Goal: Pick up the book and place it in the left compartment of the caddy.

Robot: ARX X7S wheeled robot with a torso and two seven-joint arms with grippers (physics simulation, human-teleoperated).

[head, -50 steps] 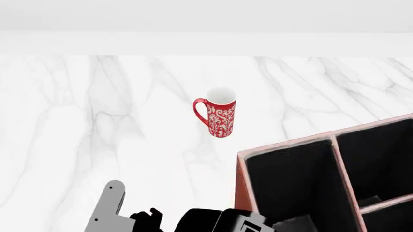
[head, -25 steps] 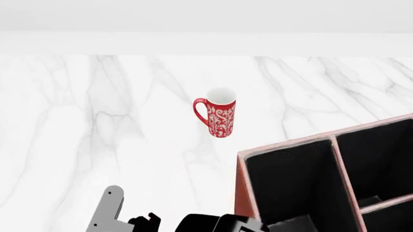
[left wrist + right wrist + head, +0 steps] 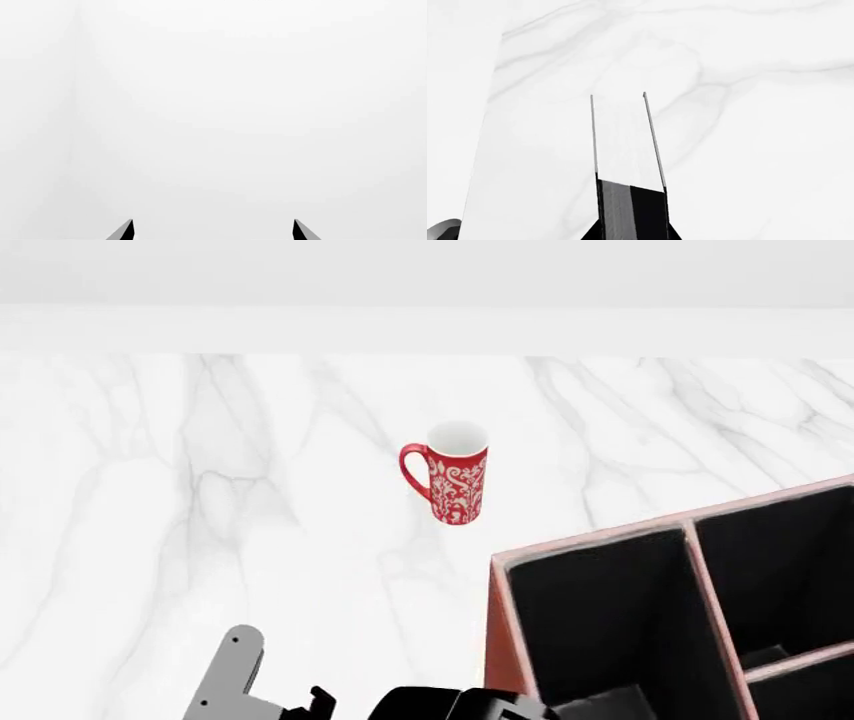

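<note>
In the right wrist view the book (image 3: 624, 150) stands edge-on between my jaws, its white page edges flanked by two thin black covers, over the marble table. My right gripper (image 3: 630, 232) is shut on its near end. The caddy (image 3: 587, 537), reddish-brown with a pinkish rim, sits at the lower right of the head view. Its left compartment (image 3: 601, 620) is long and black-lined. My left gripper (image 3: 213, 230) is open and empty, facing plain white. In the head view only grey and black arm parts (image 3: 447, 705) show at the bottom edge, left of the caddy.
A red-and-white patterned mug (image 3: 458, 480) stands upright mid-table, beyond the caddy's near-left corner. My right arm's grey link (image 3: 230, 675) shows at the bottom left. A white wall runs behind the marble table (image 3: 200, 490).
The grey link and the black arm parts at the bottom of the head view have sunk slightly lower in the frame. The mug and caddy have not moved.
</note>
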